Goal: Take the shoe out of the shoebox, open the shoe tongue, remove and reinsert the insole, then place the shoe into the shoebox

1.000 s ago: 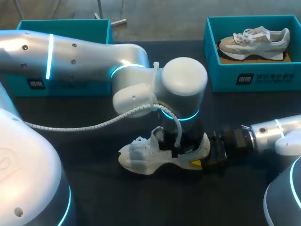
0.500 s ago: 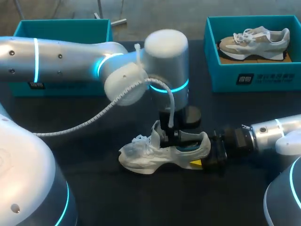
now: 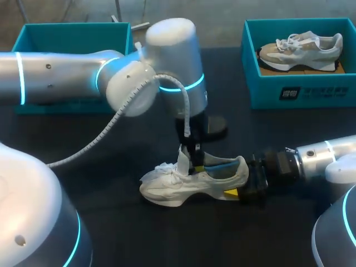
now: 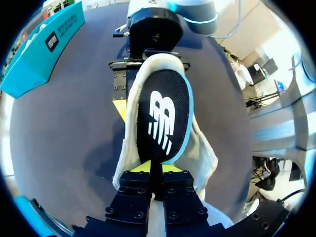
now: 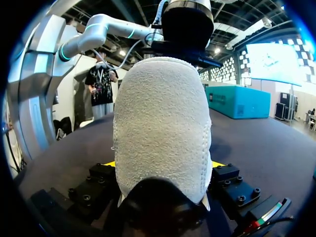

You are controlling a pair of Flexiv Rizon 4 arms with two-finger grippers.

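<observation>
White sneaker (image 3: 189,183) sits on the black table (image 3: 111,233), out of the shoebox (image 3: 72,26), heel squeezed in the right claw (image 3: 243,184), while the left claw (image 4: 155,185) pinches the dark insole (image 4: 163,118), partly lifted out; I think putting it back and boxing are left.

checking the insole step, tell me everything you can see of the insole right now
The insole is a flat, foam-looking piece with a black top, a white logo mark and a light blue rim. It lies tilted in the opening of the white shoe. Its middle is raised and pinched between the fingers of the left pincer, and its heel end lies by the shoe's heel. From the head view only its blue edge shows. The right pincer grips the shoe's heel, not the insole.
</observation>
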